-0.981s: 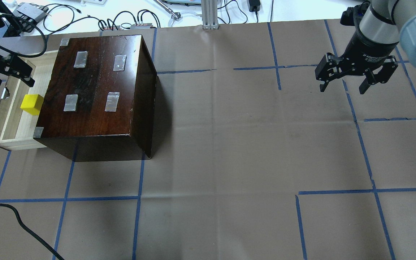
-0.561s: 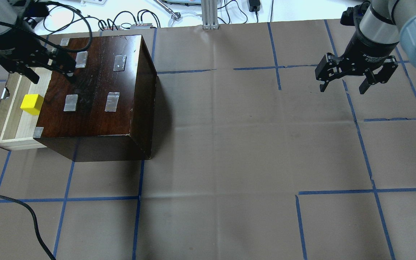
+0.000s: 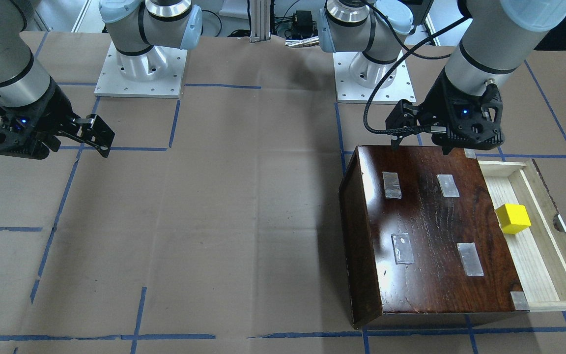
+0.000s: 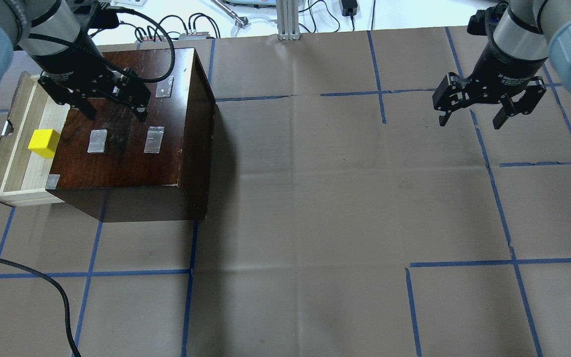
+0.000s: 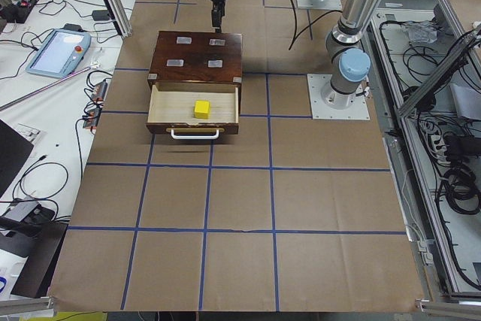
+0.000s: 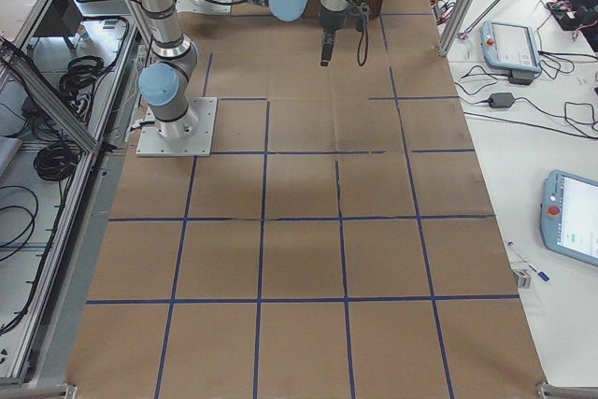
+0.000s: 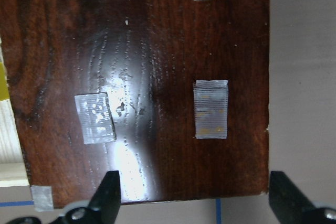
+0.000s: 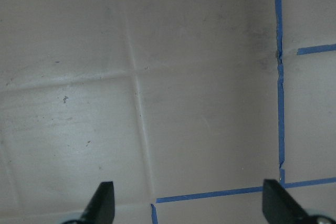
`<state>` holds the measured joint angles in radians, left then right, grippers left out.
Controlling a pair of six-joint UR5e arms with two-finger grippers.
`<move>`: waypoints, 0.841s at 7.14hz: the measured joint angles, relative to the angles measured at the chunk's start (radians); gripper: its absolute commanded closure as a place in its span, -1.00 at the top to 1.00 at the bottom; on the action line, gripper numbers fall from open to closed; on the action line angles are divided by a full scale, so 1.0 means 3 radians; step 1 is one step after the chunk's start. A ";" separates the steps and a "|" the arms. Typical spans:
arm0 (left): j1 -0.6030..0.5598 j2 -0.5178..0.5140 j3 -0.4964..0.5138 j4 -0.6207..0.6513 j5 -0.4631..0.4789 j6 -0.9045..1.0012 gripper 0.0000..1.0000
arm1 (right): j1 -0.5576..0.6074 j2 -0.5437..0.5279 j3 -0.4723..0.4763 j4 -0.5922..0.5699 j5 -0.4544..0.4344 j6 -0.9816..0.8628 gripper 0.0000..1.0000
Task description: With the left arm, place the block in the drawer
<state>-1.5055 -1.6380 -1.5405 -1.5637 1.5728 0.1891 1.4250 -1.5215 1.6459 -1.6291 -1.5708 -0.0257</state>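
Above box | left end effector pointing down, spread | block in drawer

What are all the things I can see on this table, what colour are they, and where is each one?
block: one, bright yellow, lying inside the open drawer.
drawer: one, pale wood, pulled out of the box on the robot's left side.
box: one, glossy dark brown, at the table's left end.
tape patches: four larger ones and two small corner ones, silver, on the box top.
table cover: one, brown paper, over the whole table.
tape lines: many, blue, in a grid on the table cover.
cable: one, black, loose at the near left corner.
left gripper: one, black, open, over the box top, holding nothing.
right gripper: one, black, open, over bare table cover at the right.
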 measured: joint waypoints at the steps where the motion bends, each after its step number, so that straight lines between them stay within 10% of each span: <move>1: -0.0120 -0.0040 -0.0006 0.0022 0.0000 -0.0012 0.98 | 0.0000 -0.0001 0.0000 0.0000 0.0000 -0.0001 1.00; 6: -0.0248 -0.0008 -0.0042 0.0073 -0.0007 -0.0013 0.98 | 0.0000 0.0001 -0.0001 0.0000 0.0000 0.0000 1.00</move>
<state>-1.5799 -1.6405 -1.5533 -1.5417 1.5706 0.1851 1.4251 -1.5211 1.6456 -1.6291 -1.5708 -0.0258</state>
